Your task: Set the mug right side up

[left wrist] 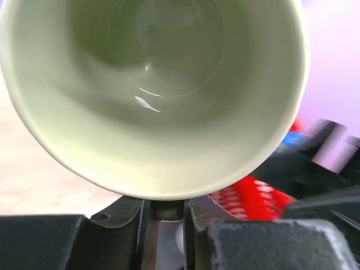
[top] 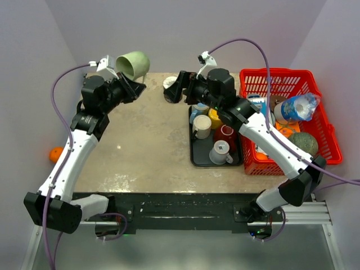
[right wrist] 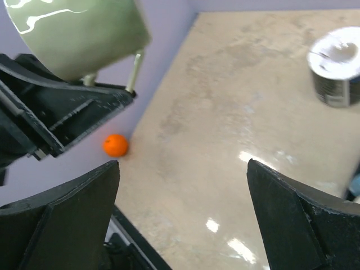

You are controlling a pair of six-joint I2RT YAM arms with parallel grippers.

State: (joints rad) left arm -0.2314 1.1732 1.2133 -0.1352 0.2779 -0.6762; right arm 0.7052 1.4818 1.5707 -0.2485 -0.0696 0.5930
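Top external shows the green mug (top: 134, 63) tilted in the air above the table's (top: 152, 146) far edge, left wrist shows the left gripper (left wrist: 167, 209) narrowly pinching only its handle, and right wrist shows the right gripper (right wrist: 183, 225) wide and empty above the table, so the mug could pivot, slip and drop.

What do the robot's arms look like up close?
The left arm and right arm have white shells, black joints and black bases. A purple cable loops off each wrist. The left end effector and right end effector are black, with two wedge-shaped fingers.
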